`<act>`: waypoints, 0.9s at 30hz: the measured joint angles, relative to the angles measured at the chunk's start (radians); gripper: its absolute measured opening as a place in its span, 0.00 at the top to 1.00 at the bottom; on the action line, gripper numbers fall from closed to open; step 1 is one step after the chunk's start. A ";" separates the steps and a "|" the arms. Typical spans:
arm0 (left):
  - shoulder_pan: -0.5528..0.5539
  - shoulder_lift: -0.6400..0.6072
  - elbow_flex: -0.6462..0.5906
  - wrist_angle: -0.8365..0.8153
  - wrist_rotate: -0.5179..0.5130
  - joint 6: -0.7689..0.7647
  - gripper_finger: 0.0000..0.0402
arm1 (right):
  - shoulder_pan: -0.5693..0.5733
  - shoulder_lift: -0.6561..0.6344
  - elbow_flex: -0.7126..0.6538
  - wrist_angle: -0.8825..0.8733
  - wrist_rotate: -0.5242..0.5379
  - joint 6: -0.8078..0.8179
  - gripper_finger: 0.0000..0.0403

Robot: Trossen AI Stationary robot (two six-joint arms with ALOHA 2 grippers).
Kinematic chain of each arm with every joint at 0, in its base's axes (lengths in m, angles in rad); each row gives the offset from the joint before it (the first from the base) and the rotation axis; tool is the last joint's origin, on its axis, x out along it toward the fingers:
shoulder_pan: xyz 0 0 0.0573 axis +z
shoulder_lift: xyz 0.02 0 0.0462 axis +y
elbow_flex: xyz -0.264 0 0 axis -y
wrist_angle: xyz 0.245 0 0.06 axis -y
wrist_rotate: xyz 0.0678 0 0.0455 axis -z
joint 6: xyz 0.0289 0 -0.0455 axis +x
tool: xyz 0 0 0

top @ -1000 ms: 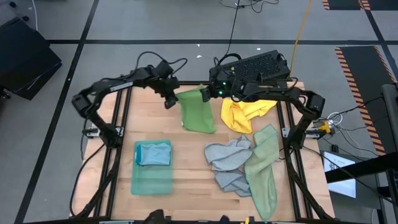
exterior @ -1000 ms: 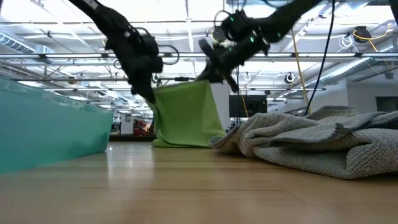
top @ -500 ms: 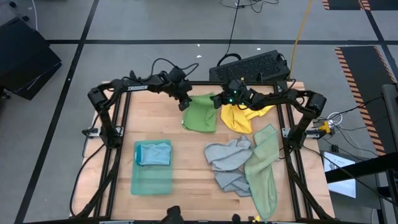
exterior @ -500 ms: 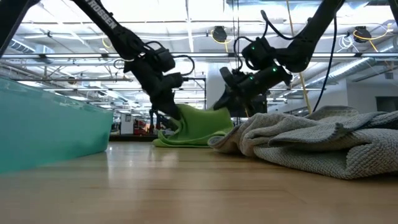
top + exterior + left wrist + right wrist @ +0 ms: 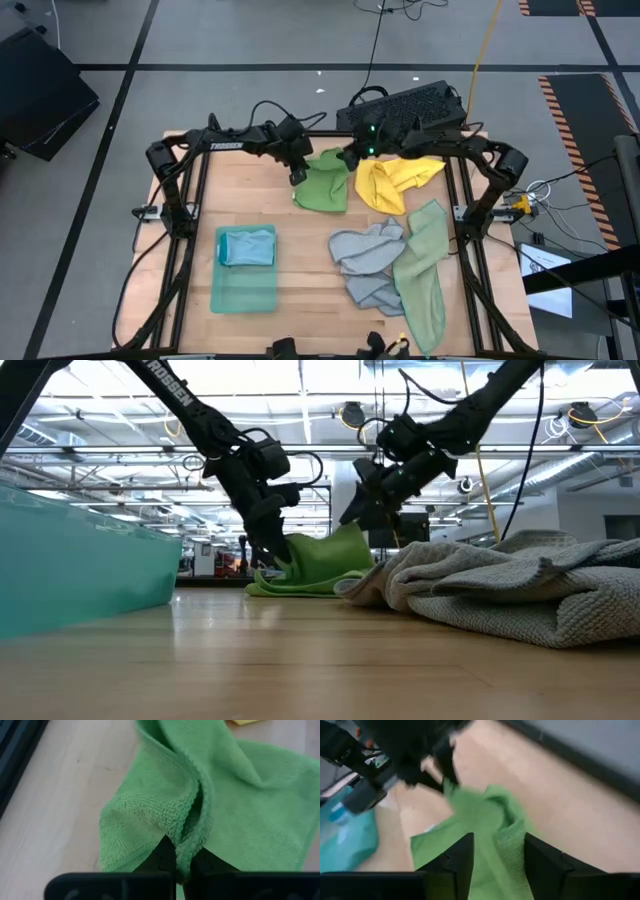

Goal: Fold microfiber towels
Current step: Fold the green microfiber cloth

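The bright green towel (image 5: 322, 187) lies crumpled on the table's far middle, its lower part flat on the wood. At its far left corner my left gripper (image 5: 298, 176) is shut on it. My right gripper (image 5: 350, 160) hovers open just above the towel's raised far right corner (image 5: 352, 536); whether it touches the cloth I cannot tell. In the right wrist view the green cloth (image 5: 492, 832) shows between and below the open fingers. My left gripper pinches a bunched fold of the towel's hemmed edge (image 5: 186, 842) between its two fingers, at least two layers together. The fingers slant down from the table's far left. The held corner stands a little above the table, and the cloth beyond it lies spread on the wood.
A yellow towel (image 5: 395, 182) lies right of the green one. Grey (image 5: 368, 262) and pale sage (image 5: 425, 270) towels are heaped near the right. A teal tray (image 5: 245, 290) at near left holds a folded light blue towel (image 5: 247, 247). A black box (image 5: 410, 105) sits beyond the far edge.
Both grippers have come down with the green towel and shifted toward the table's right. The towel, which hung upright between them, has sunk and crumpled onto the wood. My right gripper has opened and let go of its corner; my left has stayed shut on its own.
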 joint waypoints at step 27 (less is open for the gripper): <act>-0.024 0.000 0.000 -0.005 -0.068 -0.001 0.99 | -0.115 0.171 0.087 0.084 -0.106 -0.039 0.50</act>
